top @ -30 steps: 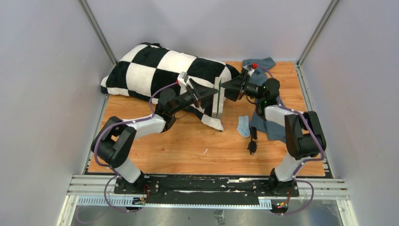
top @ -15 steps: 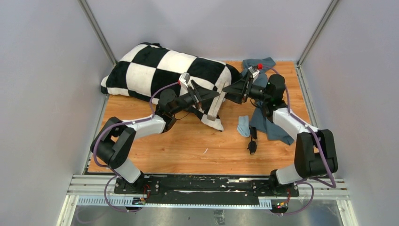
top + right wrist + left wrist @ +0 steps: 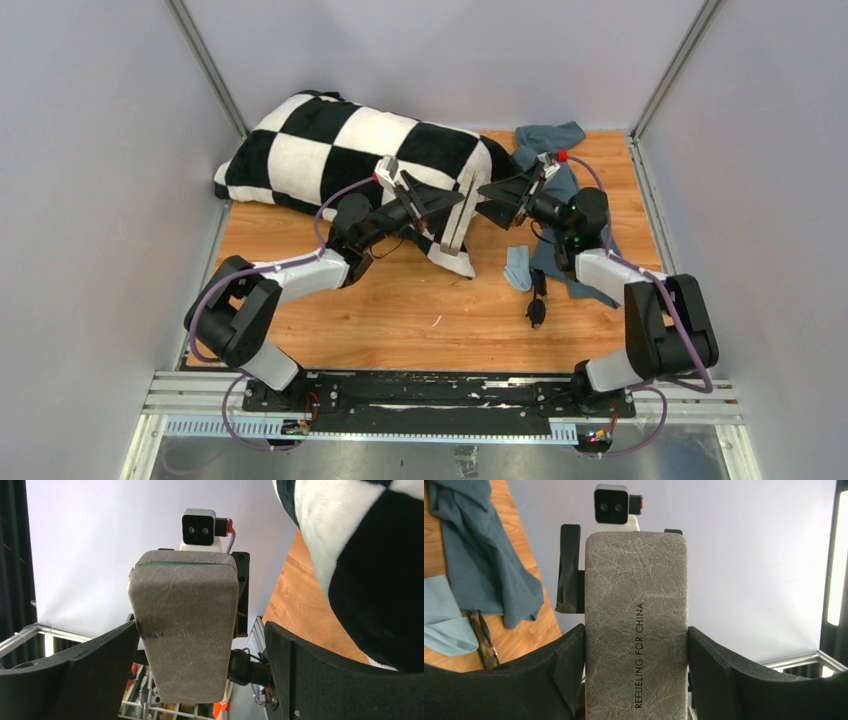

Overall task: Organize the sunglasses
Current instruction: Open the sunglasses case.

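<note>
Presently, the sunglasses (image 3: 537, 300) lie folded on the wooden table (image 3: 400, 310). They sit at the near edge of a light-blue cloth (image 3: 517, 268) and beside a dark grey-blue cloth (image 3: 562, 270), close to the right arm's forearm. In the left wrist view one end of the frame disappears under the light-blue cloth. The sunglasses are well apart from both pairs of jaws, on the near side of them, and nothing grips or touches them.

The left gripper (image 3: 452, 208) holds a grey oblong case (image 3: 636, 580) above the table, in front of the checkered pillow (image 3: 350, 150). Its jaws are clamped against the two long sides of the case, which stands tilted in the overhead view.

The right gripper (image 3: 492, 190) faces the left one from the opposite side. Its jaws stand wide, and in its wrist view the case's end shows between them with a clear gap on one side. Contact on the other side cannot be determined.
</note>
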You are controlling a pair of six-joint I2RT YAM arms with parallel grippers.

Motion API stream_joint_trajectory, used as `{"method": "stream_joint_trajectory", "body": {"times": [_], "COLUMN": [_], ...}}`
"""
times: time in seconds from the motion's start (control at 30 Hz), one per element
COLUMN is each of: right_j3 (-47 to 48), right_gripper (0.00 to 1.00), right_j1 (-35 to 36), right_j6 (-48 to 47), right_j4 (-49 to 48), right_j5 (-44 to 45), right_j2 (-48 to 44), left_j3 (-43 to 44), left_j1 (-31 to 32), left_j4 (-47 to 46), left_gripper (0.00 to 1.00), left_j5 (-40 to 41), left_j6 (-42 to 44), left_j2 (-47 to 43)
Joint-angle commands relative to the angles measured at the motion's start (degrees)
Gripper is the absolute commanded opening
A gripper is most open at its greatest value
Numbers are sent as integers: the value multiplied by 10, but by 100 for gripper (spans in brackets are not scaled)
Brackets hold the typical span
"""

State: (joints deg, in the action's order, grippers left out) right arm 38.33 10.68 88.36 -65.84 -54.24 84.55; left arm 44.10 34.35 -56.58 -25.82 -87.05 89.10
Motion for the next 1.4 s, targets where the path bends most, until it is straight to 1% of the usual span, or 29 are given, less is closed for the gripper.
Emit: {"method": "stream_joint_trajectory", "body": {"times": [0.0,0.27,0.43,0.63,0.83,0.93,1.27,1.37], "right_j3": [-14,-17,-27,-22,-2,3,8,8], "right_gripper": [100,100,100,100,100,100,100,99], "right_j1": [15,40,49,72,110,117,139,142], "right_j6": [-73,-123,-137,-194,-247,-267,-223,-204], "right_j4": [78,117,110,184,238,262,181,144], "right_j5": [24,32,39,57,77,88,93,97], "right_j2": [-42,-84,-121,-173,-173,-176,-141,-126], "left_j3": [-1,-4,-14,-21,-24,-29,-40,-45], "left_j1": [0,3,3,4,4,3,4,3], "left_j4": [-97,-95,-74,-65,-79,-81,-89,-90], "left_gripper": [0,0,0,0,0,0,0,0], "left_j5": [38,56,66,77,83,90,96,98], "left_j6": [-17,-23,-17,-24,-39,-43,-48,-50], "left_j2": [-37,-35,-38,-33,-27,-32,-32,-34]}}
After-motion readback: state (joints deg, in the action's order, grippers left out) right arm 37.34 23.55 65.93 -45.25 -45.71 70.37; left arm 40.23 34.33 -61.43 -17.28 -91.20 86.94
